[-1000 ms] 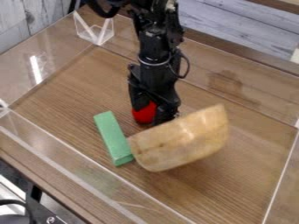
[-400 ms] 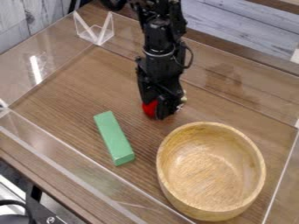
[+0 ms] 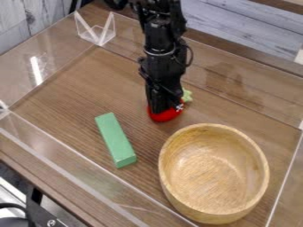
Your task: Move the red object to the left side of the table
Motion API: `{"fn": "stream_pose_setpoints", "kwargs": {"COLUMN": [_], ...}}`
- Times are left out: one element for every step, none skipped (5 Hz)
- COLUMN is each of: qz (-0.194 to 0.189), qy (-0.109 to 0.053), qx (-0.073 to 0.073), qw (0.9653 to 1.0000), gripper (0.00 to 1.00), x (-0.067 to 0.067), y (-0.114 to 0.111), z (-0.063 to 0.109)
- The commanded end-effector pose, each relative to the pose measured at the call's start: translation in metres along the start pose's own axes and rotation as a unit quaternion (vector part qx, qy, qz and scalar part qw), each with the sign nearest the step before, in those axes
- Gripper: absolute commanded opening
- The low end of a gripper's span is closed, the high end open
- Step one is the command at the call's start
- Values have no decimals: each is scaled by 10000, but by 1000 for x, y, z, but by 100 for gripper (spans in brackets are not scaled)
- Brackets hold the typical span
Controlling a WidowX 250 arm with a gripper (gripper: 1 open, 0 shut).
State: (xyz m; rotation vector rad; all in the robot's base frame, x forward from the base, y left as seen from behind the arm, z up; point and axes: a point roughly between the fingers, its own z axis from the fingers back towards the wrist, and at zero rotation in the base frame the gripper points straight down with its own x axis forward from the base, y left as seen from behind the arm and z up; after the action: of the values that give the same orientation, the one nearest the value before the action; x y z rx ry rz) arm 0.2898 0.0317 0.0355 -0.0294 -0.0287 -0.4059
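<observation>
The red object (image 3: 167, 110), a small strawberry-like toy with a green top, rests on the brown wood-grain table (image 3: 71, 84) near its middle. My gripper (image 3: 165, 100) comes straight down onto it from above, its dark fingers closed around the toy's upper part. Only the toy's red lower edge and a bit of green show beside the fingers. The toy still sits on the tabletop.
A green rectangular block (image 3: 115, 139) lies to the lower left of the toy. A round light wooden bowl (image 3: 214, 172) sits upright at the front right. Clear acrylic walls (image 3: 35, 53) border the table, with a clear bracket (image 3: 95, 31) at the back left.
The bowl, tipped on its side a second ago, now stands upright. My gripper has closed on the red object, which lies slightly further right than before.
</observation>
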Motion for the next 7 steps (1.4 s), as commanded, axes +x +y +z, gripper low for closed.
{"fn": "stream_pose_setpoints", "kwargs": {"qz": [-145,-292,59,382,841,1358,1846], "qy": [-93,-49,-29,-11,9,-234,-477], "qx": [-23,-113,-169,-224,-287,-175,-79], "qw": [9998,9995,9998,9990,9960,9903,9816], "gripper": [0,0,0,0,0,0,0], "x": [8,11,14,17,16,16,16], "y": [8,8,9,9,12,16,22], "z": [10,14,6,-2,0,28,56]}}
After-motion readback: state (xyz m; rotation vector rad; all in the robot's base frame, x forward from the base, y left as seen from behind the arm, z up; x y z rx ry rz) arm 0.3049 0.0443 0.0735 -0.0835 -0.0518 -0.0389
